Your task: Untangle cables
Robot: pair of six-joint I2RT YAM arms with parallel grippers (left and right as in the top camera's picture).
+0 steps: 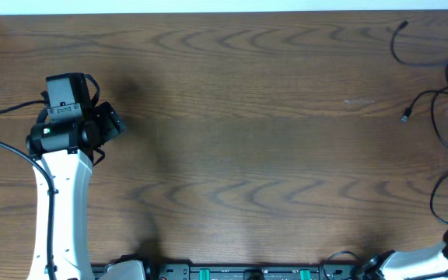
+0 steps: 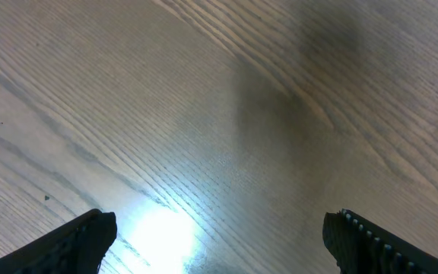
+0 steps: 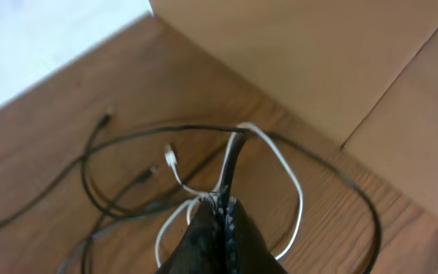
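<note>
Overhead: the brown wood-grain table (image 1: 247,117) is bare across its left and middle. The cables (image 1: 435,109), thin flexible cords with small plug ends, sit bunched at the far right edge and run partly out of view. One black plug end (image 1: 404,118) points toward the middle of the table.

My left gripper (image 2: 219,247) hangs over bare wood on the left side, well apart from the bundle. Its jaws are spread wide with nothing between them.

My right gripper (image 3: 223,221) is well above the tangle. Its jaws are pressed together at the tips, pinching a black strand above the thin white cord (image 3: 295,190). Below, the thin black cords (image 3: 128,137) fan out leftward in loops over the table. The white one curls round to the right, and a black loop sweeps outside it. A plain beige panel (image 3: 295,61) stands just behind.

Progress, my reading: early. The white cord crosses black strands in at least two places below the pinch. The black loops overlap each other, and I cannot trace which plug belongs to which run. No cord lies apart on its own yet.

Left to do: draw each cord free, lay them separately, and probably bring the left arm over to hold the bundle down.
</note>
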